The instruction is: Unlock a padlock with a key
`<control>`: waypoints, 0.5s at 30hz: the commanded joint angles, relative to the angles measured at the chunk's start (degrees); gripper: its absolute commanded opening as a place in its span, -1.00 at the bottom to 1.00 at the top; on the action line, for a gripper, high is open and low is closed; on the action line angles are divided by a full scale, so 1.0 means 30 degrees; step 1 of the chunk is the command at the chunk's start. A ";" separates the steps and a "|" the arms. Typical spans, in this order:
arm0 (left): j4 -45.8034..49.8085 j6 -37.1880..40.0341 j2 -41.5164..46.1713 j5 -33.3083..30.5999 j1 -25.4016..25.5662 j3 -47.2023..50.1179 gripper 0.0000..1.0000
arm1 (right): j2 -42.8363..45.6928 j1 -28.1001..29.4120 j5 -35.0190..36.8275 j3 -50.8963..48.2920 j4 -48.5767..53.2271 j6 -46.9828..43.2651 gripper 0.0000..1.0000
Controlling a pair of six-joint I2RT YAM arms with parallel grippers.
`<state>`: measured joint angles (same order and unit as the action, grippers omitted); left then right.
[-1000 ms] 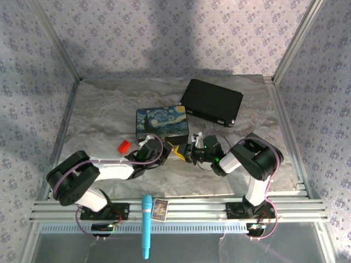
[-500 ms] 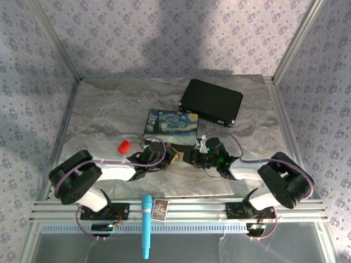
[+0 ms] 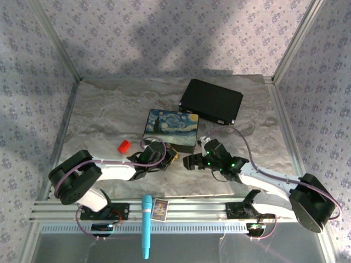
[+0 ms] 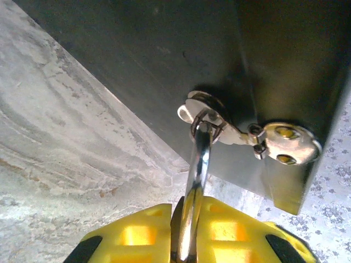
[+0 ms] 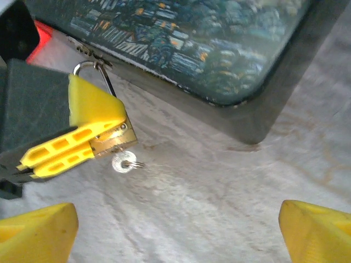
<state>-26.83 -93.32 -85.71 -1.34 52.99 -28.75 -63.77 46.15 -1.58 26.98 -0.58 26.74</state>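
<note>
The small brass padlock (image 5: 112, 139) hangs by its silver shackle (image 4: 200, 159) from the hasp (image 4: 205, 112) of the starry-night box (image 3: 170, 127). My left gripper (image 4: 192, 211) is shut on the padlock, its yellow fingers (image 5: 71, 145) clamping the body from both sides. A silver key (image 5: 124, 162) with a small ring sticks out of the padlock's underside. My right gripper (image 5: 178, 241) is open a little to the right of the key and touches nothing; its yellow fingertips (image 5: 41, 230) stand far apart. In the top view the left gripper (image 3: 171, 155) and right gripper (image 3: 187, 162) face each other.
A black case (image 3: 211, 102) lies behind the box at the back right. A small red object (image 3: 124, 146) sits just behind the left arm. A blue marker (image 3: 146, 226) and a small card (image 3: 159, 209) rest on the front rail. Marbled table (image 3: 109, 118) stretches to the left.
The box slid right and turned, then stayed. My right gripper has drawn back from the padlock and its arm has stretched out low to the right. The left gripper keeps its hold.
</note>
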 commanded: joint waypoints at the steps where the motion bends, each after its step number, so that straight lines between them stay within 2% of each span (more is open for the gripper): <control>1: 0.1736 0.0523 0.0219 0.0508 0.0061 -0.0465 -1.00 | 0.0065 0.0631 0.2898 0.1105 0.1862 -0.4189 0.79; 6: 0.2286 0.0728 0.0599 0.0402 0.0061 -0.0406 -1.00 | -0.1171 0.1603 0.1659 0.0784 -0.0944 -0.7248 0.30; 10: 0.2336 0.0769 0.0778 0.0474 0.0062 -0.0318 -1.00 | -0.3109 0.2591 0.2165 0.1491 -0.1749 -0.8873 -0.07; 12: 0.2380 0.0871 0.0788 0.0576 0.0063 -0.0389 -1.00 | -0.4012 0.2637 0.2113 0.1795 -0.2173 -0.8986 -0.15; 15: 0.2427 0.0963 0.0726 0.0755 0.0033 -0.0520 -1.00 | -0.4767 0.2638 0.1443 0.1876 -0.3130 -0.9089 -0.16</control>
<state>-22.48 -91.11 -84.38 -0.56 52.99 -29.36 -77.01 53.95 3.44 30.81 -6.07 2.72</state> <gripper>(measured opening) 0.136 0.420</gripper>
